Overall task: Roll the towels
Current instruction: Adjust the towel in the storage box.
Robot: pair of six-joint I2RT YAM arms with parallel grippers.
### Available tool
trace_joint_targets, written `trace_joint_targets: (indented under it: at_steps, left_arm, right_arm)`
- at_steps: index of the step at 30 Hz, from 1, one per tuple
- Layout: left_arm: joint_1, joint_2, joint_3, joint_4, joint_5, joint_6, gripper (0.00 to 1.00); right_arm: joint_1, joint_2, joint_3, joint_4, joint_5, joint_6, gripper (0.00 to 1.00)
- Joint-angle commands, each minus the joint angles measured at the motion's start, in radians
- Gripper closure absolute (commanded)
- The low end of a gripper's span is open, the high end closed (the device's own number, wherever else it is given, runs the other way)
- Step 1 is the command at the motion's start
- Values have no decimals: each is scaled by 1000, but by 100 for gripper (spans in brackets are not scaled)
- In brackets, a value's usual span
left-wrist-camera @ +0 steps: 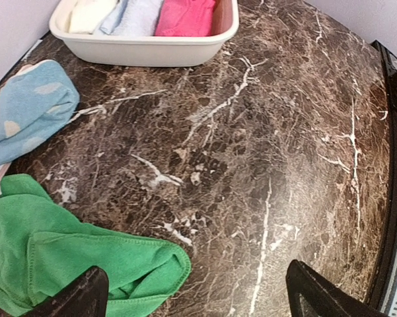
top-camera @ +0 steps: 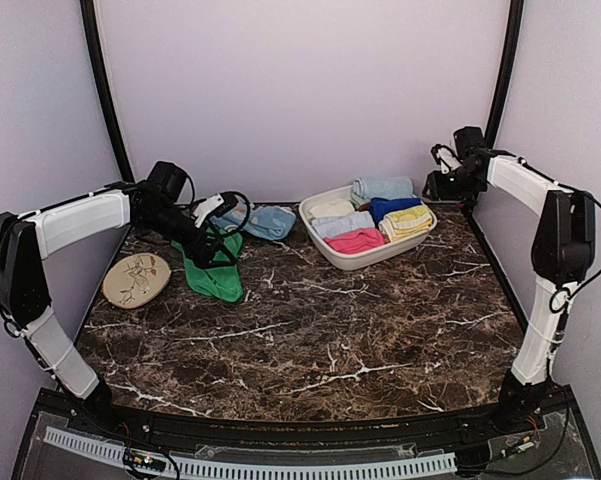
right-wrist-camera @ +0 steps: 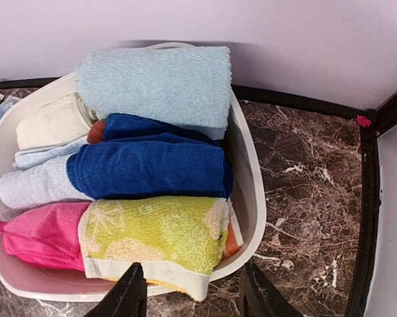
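Green towel (left-wrist-camera: pixel 46 257) lies crumpled under the left gripper (left-wrist-camera: pixel 195 290), fingers (left-wrist-camera: pixel 79 297) wide apart for a grab; right gripper (right-wrist-camera: pixel 191 290) (parted, empty) overhangs the lime-yellow towel (right-wrist-camera: pixel 152 234).

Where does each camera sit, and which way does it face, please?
Top external: above and behind the bases, looking down the table; both arms show, left gripper over the green towel, right gripper near the basin.
Left wrist: on the left arm, looking across the table towards the basin; its fingers frame the bottom edge.
Right wrist: on the right arm, looking down into the basin at the lime-yellow towel; its fingers show below.
Shared: all three show the basin and its pink towel.
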Motion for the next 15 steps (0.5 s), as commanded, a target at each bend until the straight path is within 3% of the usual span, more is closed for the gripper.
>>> trace_joint_targets:
  at_steps: [1,7,15]
  left_arm:
    - [28,-80,-7,54,-61,-29,3]
    - [50,-83,-8,77,-107,-43,2]
    - [63,-81,-15,73,-146,-37,3]
  right_arm:
    - [33,-31,-72,58,-7,-4,59]
    - [53,-3,-160,116,-46,47,98]
    - [46,121,-82,97,-7,62,100]
